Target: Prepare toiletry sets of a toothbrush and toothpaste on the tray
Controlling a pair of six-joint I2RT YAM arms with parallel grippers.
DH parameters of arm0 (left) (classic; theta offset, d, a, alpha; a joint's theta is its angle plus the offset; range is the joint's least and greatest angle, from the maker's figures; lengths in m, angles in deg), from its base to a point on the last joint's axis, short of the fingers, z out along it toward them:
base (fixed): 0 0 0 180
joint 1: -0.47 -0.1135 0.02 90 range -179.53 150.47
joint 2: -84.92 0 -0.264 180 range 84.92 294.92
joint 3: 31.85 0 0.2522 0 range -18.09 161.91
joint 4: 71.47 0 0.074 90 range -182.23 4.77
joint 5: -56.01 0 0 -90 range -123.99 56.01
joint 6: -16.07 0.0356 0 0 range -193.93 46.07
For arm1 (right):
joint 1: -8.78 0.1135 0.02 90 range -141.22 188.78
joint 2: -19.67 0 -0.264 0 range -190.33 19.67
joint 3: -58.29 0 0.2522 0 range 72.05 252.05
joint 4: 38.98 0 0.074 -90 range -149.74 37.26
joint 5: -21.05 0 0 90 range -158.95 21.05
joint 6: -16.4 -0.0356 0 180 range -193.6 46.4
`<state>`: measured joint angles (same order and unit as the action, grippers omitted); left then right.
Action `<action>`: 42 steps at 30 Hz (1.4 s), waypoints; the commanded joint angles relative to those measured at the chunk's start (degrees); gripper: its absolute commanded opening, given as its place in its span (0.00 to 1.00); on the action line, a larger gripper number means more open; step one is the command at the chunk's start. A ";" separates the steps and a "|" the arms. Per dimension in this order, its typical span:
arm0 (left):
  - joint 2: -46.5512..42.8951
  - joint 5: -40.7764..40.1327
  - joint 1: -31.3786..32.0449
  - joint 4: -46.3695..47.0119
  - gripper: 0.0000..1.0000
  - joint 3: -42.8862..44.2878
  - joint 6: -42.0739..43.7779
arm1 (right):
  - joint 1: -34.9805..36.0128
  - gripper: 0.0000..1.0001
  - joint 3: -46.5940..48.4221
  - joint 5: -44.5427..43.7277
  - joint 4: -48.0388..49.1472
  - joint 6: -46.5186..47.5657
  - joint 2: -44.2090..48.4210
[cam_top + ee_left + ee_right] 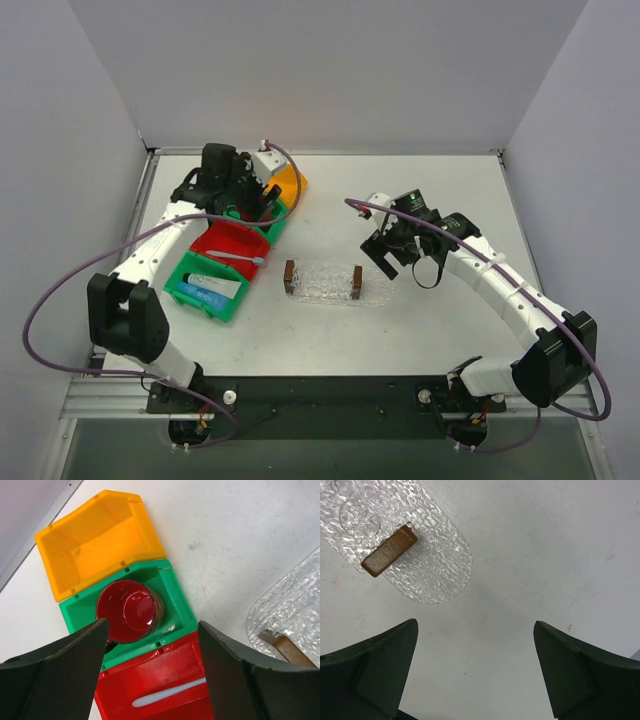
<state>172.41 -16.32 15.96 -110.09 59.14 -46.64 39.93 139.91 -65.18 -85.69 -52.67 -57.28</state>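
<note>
The toothbrush (243,258) lies in the red bin (226,240), its head past the bin's right lip. In the left wrist view only its white handle (167,692) shows on the red bin floor (165,670). A silver-grey toothpaste tube (217,283) and a blue one (203,296) lie in the near green bin (186,268). The clear textured tray (322,283) with two brown handles sits mid-table, and also shows in the left wrist view (295,600) and the right wrist view (430,575). My left gripper (262,203) (152,670) is open above the bins. My right gripper (390,262) (475,670) is open over bare table right of the tray.
An orange bin (100,540) stands at the far end of the bin row. Behind the red bin, a second green bin (177,605) holds a round red-topped container (126,610). White walls enclose the table.
</note>
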 commanded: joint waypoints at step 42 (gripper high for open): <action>33.89 -16.27 3.59 -17.59 0.54 26.92 1.28 | -7.16 0.91 -6.15 8.62 2.36 -0.71 4.61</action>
<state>206.05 -32.15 20.16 -129.72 84.27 -45.02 33.11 134.33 -57.53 -83.31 -53.85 -53.65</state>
